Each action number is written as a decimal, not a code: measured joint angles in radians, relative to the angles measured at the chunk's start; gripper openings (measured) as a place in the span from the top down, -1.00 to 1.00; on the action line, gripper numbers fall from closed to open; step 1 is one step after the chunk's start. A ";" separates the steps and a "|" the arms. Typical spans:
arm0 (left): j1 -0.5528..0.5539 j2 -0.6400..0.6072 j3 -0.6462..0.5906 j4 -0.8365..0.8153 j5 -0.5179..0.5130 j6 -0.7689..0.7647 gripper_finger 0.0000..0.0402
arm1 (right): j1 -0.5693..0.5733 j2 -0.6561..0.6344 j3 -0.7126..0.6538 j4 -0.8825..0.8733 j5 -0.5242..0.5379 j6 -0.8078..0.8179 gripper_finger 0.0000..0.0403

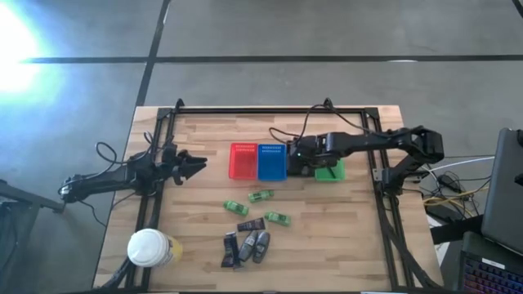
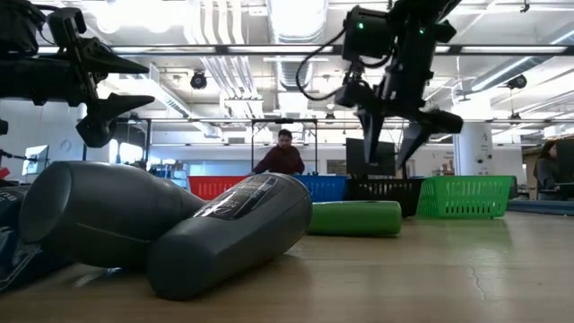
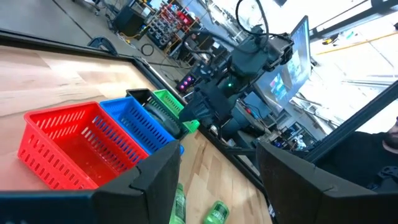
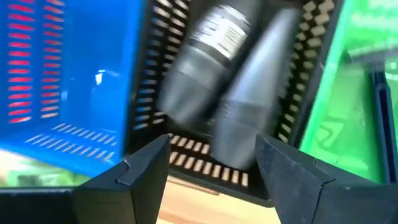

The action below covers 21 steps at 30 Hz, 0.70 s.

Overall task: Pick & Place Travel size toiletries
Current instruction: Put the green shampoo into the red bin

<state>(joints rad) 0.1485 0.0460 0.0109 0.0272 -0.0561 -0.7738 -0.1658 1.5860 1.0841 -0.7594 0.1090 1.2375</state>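
The right hand (image 1: 299,160) is hanging open over the black basket (image 4: 186,155) holding two grey tubes (image 4: 211,68), the left hand (image 1: 194,163) is waiting open at centre left, and most toiletries (image 1: 249,238) are lying unsorted at lower centre.

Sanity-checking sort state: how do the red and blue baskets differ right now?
The red basket sits farther from the right claw; the blue basket is beside the black basket that claw hovers over. Colour differs. Shared: same slotted build, side by side and touching; in the left wrist view, neither shows anything inside.

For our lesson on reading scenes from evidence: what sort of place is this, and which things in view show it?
Probably a robotics lab or workshop: exposed ceiling pipes and lights, computer monitors beyond the wooden table, and a person working in the background.
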 joint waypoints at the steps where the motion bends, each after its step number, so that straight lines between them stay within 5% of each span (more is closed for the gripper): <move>1: 0.000 0.000 0.000 0.001 -0.008 0.000 -0.09 | 0.004 0.000 0.014 -0.005 0.004 -0.019 -0.15; 9: 0.000 -0.001 0.000 0.025 -0.036 -0.143 -0.09 | 0.095 0.000 0.160 -0.065 -0.050 -0.372 -0.26; 14: 0.000 0.004 0.000 0.036 -0.148 -0.229 -0.09 | 0.159 0.010 0.169 -0.091 -0.089 -0.400 -0.24; 21: -0.003 0.065 0.035 -0.061 0.104 -0.130 -0.07 | 0.235 0.026 0.152 -0.111 -0.091 -0.417 -0.18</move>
<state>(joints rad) 0.1460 0.1106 0.0461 -0.0335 0.0475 -0.9037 0.0693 1.6115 1.2360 -0.8706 0.0181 0.8200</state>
